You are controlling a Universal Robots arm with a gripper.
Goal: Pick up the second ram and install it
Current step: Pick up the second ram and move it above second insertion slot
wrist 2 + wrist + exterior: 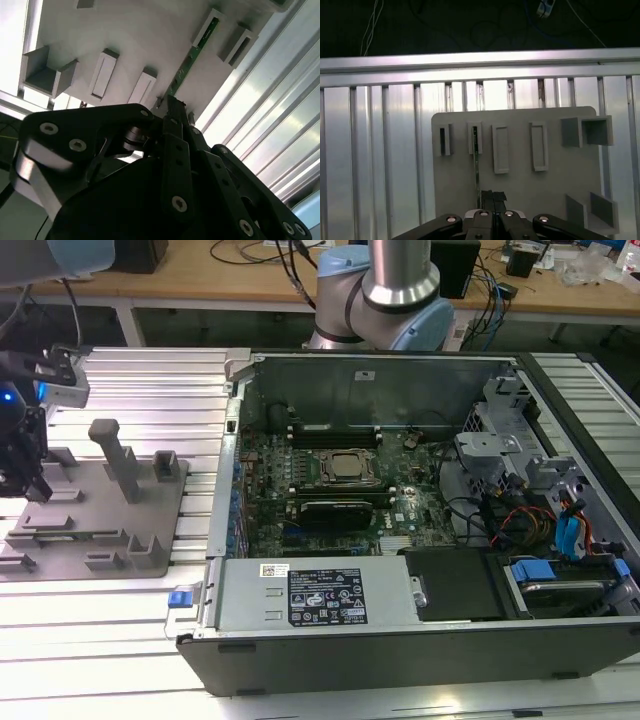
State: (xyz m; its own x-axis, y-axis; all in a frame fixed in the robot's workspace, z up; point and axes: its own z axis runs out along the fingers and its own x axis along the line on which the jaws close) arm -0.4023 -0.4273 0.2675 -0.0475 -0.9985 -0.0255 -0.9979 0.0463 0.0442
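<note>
I have the pincer [33, 488] out at the exterior view's left, low over the grey holder [100, 490] that lies on the slatted table [150, 380], well apart from the open case [450, 640].

In both wrist views the ram [477, 165] [192, 55] stands on edge on the holder [520, 190]. Its far end is tucked into one of the raised slots, and its near end lies out of sight below the tip of the pincer [493, 196]. In the second wrist view the tip [172, 105] hides the stick's near end. The two are still apart. The pincer is shut on nothing, above the ram, so I will not call it a grasp.

As I judge it, the job is at its very start. The approach to the ram is under way, and that is all I can credit. The stick sits in its slot with no sign of being lifted. Getting it out, carrying it across to the case and seating it are all left to do. The board [270, 460] inside the case lies to the exterior view's right of the holder, with the case wall between. I cannot make out from here which of its sockets are filled.
</note>
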